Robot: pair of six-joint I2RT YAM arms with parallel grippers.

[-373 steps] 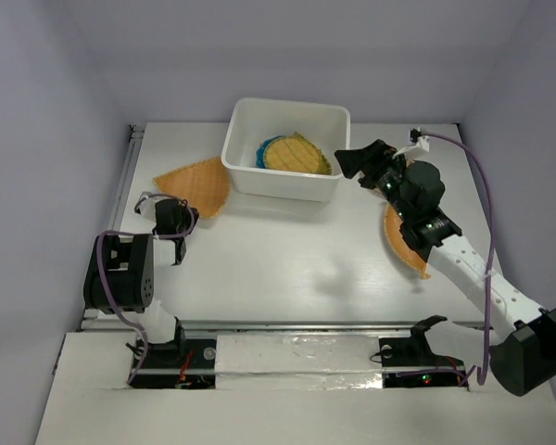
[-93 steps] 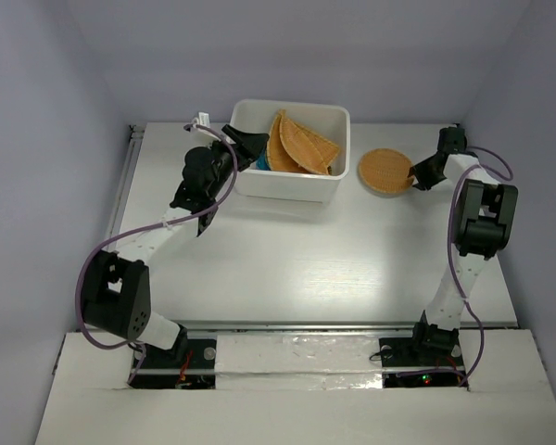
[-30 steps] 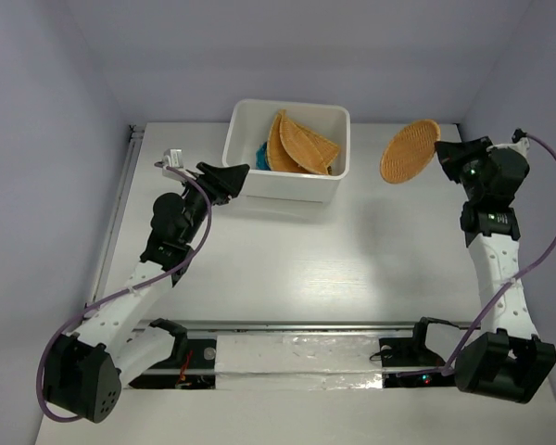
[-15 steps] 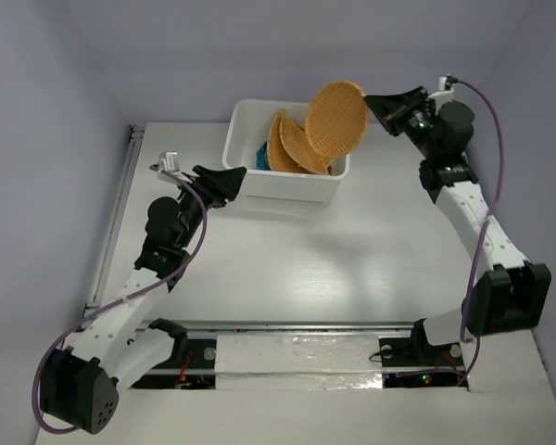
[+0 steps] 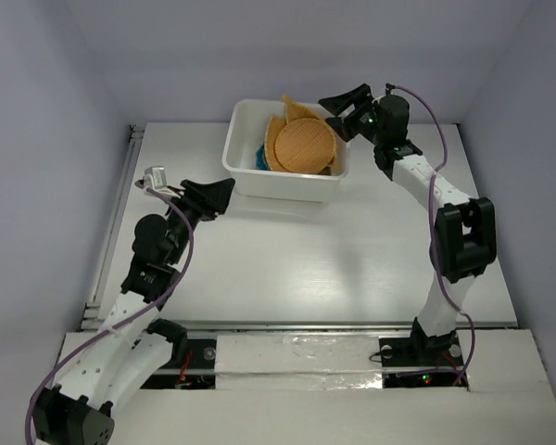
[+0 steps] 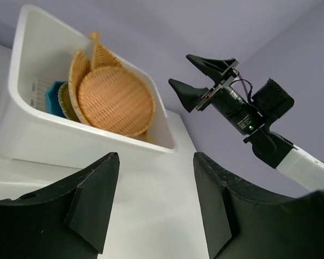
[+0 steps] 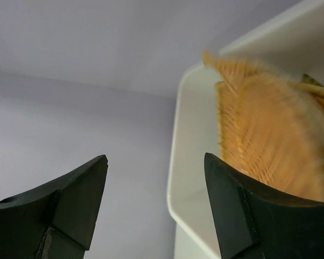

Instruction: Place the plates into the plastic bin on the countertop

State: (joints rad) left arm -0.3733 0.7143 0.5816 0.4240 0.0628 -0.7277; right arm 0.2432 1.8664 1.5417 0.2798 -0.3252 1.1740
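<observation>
— What does the white countertop (image 5: 287, 250) carry?

— The plastic bin (image 5: 287, 187), at the far middle of it. It is a white tub with rounded corners, and all the plates in sight are inside it.

— How do the plates lie in there?

— They are stacked on edge and lean toward the bin's right end. The round wicker plate (image 5: 304, 146) is foremost, its woven face turned up and toward the arms. Behind it another wicker plate (image 5: 292, 104) pokes its pointed tip above the far rim. In the left wrist view a further wicker edge shows to the left of the round one (image 6: 116, 100).

— And the teal plate?

— Only a sliver of the teal plate (image 5: 259, 158) shows, tucked at the left of the stack, against the bin floor.

— Where is the right gripper?

— The right gripper (image 5: 334, 111) hangs over the bin's far right corner, just beside the round plate, with a gap between them in the left wrist view. Its jaws stand wide apart and empty. Its own camera shows the wicker blurred beyond its fingers (image 7: 78, 197).

— The left one?

— The left gripper (image 5: 221, 193) hovers near the bin's front left corner, above the countertop. Its jaws are parted with nothing between them.
</observation>
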